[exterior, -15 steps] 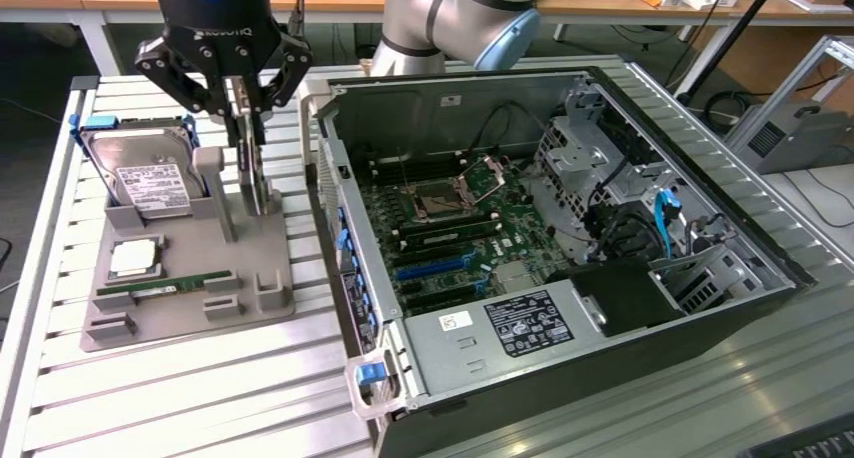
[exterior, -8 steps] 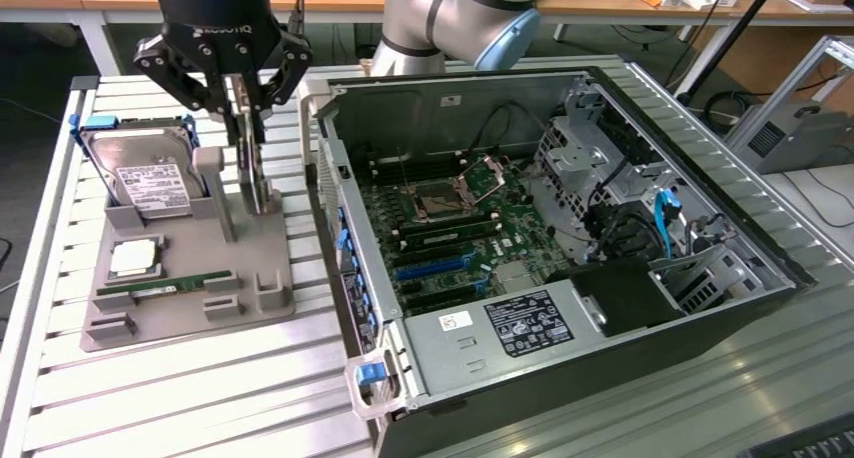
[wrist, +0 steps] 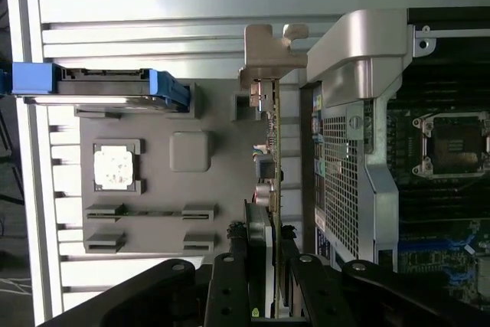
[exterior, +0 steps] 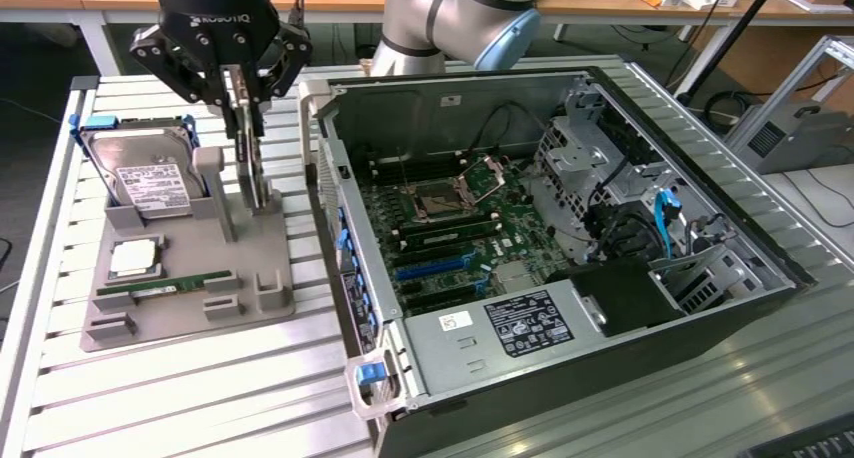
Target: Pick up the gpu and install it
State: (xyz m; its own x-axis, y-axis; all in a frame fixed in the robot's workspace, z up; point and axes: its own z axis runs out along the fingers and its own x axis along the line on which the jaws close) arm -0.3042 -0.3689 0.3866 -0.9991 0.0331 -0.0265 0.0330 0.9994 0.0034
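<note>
Claw (exterior: 247, 106) status: gpu (exterior: 250, 168) gripped on edge

Fingers are part-closed and press on both faces of the card. You will find the gpu upright, directly below the claw, its lower edge at the slotted posts of the gray fixture tray (exterior: 174, 323). You cannot tell whether it has left the slot. The open computer case (exterior: 400, 93) stands just beside the claw, and the hard drive (exterior: 144, 173) lies on the other side.
</note>
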